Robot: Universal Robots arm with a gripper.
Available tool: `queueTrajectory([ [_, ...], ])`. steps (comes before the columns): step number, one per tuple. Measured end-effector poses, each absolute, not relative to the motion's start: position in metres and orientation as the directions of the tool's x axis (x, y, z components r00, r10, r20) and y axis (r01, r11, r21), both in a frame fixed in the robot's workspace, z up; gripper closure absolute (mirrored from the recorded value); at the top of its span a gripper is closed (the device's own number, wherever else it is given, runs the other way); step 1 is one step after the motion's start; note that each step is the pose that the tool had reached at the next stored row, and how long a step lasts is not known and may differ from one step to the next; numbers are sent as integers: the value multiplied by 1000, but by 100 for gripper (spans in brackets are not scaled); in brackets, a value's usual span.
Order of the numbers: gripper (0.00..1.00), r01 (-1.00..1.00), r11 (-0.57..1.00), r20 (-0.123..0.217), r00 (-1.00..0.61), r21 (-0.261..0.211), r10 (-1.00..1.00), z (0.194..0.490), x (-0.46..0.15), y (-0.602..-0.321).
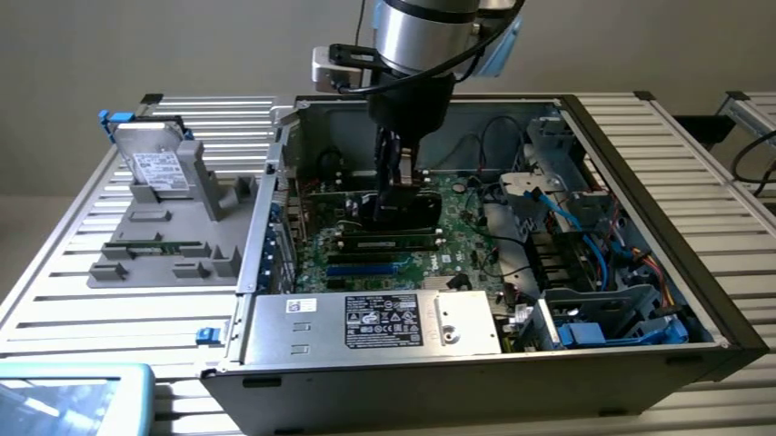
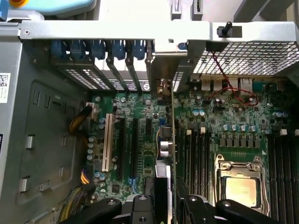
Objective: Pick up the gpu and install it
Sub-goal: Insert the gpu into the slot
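Gripper [image 2: 164, 205] sits closest to the wrist lens; I read it as clamped on the gpu [image 2: 172, 133], held upright and edge-on above the motherboard [image 2: 219, 116] slots, bracket end at the case [image 2: 117, 29] rear wall. Silver drive [image 1: 158, 168] rests outside, on the exterior view's left.

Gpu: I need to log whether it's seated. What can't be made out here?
Wrist view: the gpu is edge-on, so its connector edge and the slot beneath are hidden by the card itself.
Exterior view: the gripper covers part of the card, and the card hides its slot.
Wrist view: frame edge cuts off the gripper's hold.
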State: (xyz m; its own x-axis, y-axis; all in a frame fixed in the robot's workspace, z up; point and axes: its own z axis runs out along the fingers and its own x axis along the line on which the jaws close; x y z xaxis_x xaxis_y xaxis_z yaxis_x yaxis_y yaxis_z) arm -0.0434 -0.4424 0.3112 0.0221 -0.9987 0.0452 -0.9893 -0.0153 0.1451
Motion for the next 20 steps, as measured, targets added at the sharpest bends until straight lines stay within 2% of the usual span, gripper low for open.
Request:
queueTrajectory([
  [14,71,-989,-6,45,13,146,-999,286,-49,-447],
  [20,71,-989,-6,45,12,147,-999,286,-49,-448],
])
